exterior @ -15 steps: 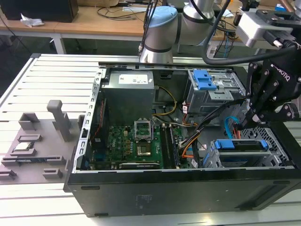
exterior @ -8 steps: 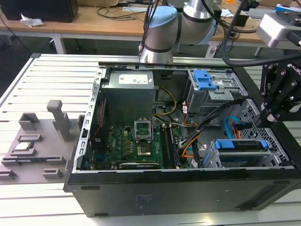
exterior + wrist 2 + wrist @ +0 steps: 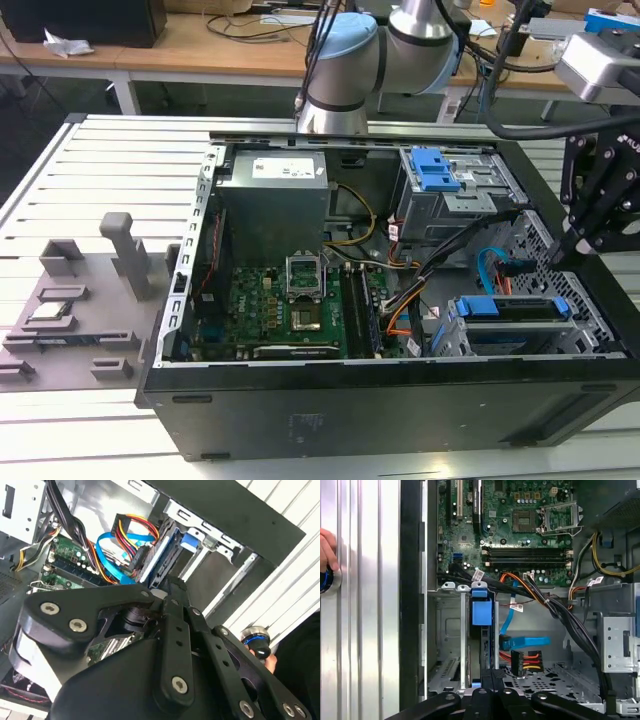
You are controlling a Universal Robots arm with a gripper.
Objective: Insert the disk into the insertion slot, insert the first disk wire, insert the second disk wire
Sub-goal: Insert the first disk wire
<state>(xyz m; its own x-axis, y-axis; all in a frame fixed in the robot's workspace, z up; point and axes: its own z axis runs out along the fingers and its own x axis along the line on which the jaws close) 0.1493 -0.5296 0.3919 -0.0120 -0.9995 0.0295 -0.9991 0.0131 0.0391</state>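
The disk (image 3: 520, 309), edged by its blue bracket, sits in the insertion slot (image 3: 470, 342), a low grey cage at the case's corner on the exterior view's right. Both wrist views show the disk (image 3: 481, 613) (image 3: 162, 555) edge-on inside the cage. A flat blue wire (image 3: 525, 641) (image 3: 107, 547) and a black plug with red, yellow and black wires (image 3: 522, 663) (image 3: 136, 560) lie loose beside the disk's long side, outside the cage. My gripper (image 3: 492, 682) (image 3: 588, 232) hovers above the slot, shut and empty.
A taller grey cage with a blue latch (image 3: 438, 172) stands beyond the slot. The green motherboard (image 3: 290, 310) and a black cable bundle (image 3: 560, 615) fill the case's middle. A hand (image 3: 326, 550) rests on a blue-ringed button (image 3: 256, 641) on the slatted table outside the case.
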